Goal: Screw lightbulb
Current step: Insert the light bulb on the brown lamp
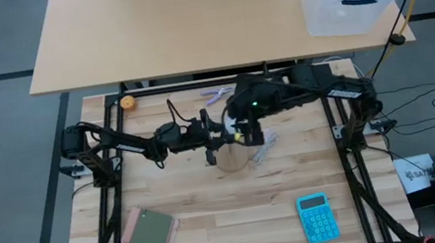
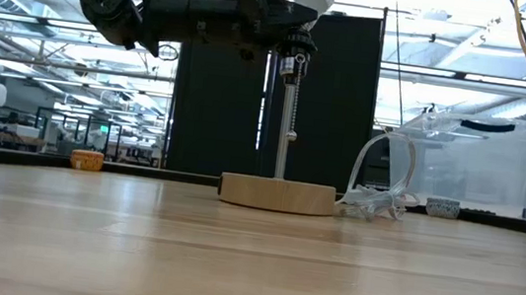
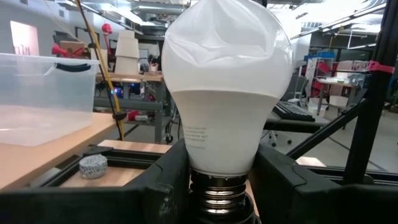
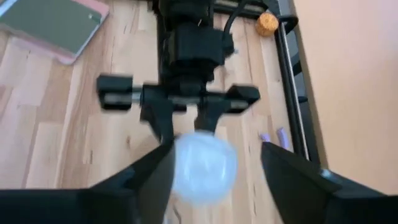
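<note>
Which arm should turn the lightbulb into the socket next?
Right. The right gripper is open directly above the lightbulb, its fingers still above the globe, ready to lower, close and twist. The left gripper sits lower, at the bulb's screw end, probably better suited to steadying.

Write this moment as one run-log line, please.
left gripper: at neck of white rounded lightbulb | right gripper: open, above it | lightbulb: atop thin metal post on round wooden disc base

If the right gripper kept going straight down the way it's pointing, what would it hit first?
Probably the white rounded lightbulb, which sits below the open fingers of the right gripper. Below it are the left gripper and the round wooden base.
</note>
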Robot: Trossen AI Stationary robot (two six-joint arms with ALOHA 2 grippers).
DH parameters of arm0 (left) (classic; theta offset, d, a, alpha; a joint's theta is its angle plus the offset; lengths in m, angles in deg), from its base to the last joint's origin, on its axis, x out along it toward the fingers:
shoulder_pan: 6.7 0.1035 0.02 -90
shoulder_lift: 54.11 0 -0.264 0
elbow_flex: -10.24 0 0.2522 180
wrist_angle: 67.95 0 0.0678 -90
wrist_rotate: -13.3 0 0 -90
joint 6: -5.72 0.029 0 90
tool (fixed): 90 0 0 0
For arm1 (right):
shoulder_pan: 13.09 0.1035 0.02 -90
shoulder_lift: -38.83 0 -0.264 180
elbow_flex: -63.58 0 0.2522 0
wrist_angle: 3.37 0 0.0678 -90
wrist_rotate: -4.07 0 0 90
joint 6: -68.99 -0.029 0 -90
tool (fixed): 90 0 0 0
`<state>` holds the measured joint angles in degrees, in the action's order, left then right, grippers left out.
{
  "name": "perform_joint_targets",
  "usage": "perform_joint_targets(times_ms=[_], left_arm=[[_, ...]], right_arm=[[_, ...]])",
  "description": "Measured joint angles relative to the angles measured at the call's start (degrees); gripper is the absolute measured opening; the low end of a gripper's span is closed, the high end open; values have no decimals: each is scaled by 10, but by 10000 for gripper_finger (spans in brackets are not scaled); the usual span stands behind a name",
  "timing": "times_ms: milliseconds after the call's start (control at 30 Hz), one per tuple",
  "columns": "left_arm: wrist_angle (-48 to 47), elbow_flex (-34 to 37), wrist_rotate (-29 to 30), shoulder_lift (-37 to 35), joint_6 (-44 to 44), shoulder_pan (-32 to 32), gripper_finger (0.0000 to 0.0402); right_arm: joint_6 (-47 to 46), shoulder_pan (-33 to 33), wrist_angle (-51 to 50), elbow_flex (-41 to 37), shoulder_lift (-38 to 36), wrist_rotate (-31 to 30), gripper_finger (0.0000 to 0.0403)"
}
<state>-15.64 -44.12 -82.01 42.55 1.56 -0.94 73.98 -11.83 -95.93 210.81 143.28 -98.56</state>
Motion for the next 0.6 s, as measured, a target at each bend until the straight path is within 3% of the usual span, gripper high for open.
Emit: perform_joint_targets(times_ms=[167,600], left_arm=[[0,0,0,0,-3,1,132],[-1,1,5,0,-9,1,132]], right_arm=[[-11,-33,-83,1,6,49,274],[32,-50,-68,1,28,98,279]])
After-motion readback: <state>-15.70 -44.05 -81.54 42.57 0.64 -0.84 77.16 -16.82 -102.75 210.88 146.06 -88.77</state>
